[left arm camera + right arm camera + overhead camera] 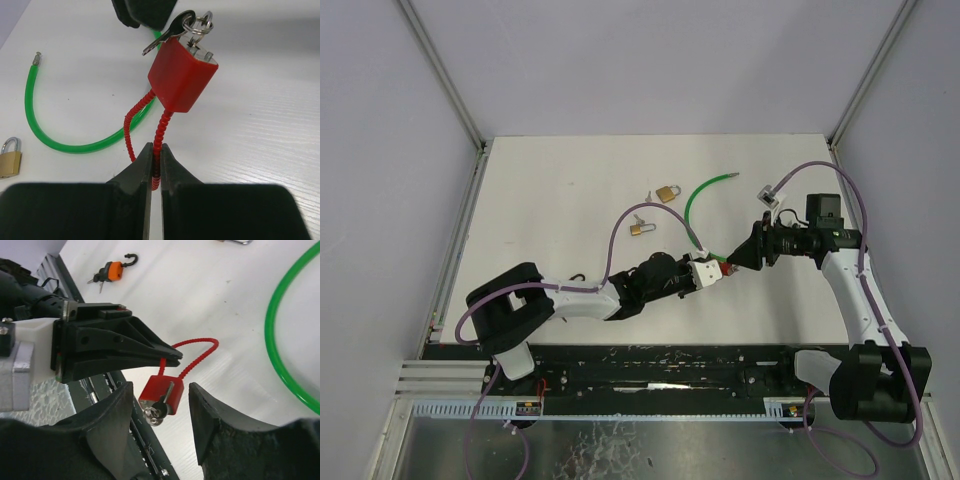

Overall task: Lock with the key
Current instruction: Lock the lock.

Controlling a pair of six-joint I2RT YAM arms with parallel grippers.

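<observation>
A: Grippers?
B: The left gripper (155, 165) is seen clamped tight on the red ribbed cable (159, 135) of the red block-shaped cable padlock (182, 75), just below the body. The right gripper (160, 392) is held roughly half open, jaws either side of the padlock's key end. Nothing is gripped there and no contact is made out.
A: Padlock position?
B: It is held up off the white table top (260, 130), between the two grippers. A small metal key (167, 34) on a steel split ring (200, 22) is hung at its end face. Whether a key is seated in the keyway cannot be told.
A: Handling?
B: It is judged light. The body is taken as rigid and smooth. The cable is bendy, so the body is expected to swing or twist when a key is turned. The key is thin, slick metal, so the flat bow is best pinched, with the ring kept clear of the pads.
A: Farther out? Text?
B: A green plastic-coated cable loop (75, 148) is noted, then two small brass padlocks (668, 192). No brand, label or writing can be read.
</observation>
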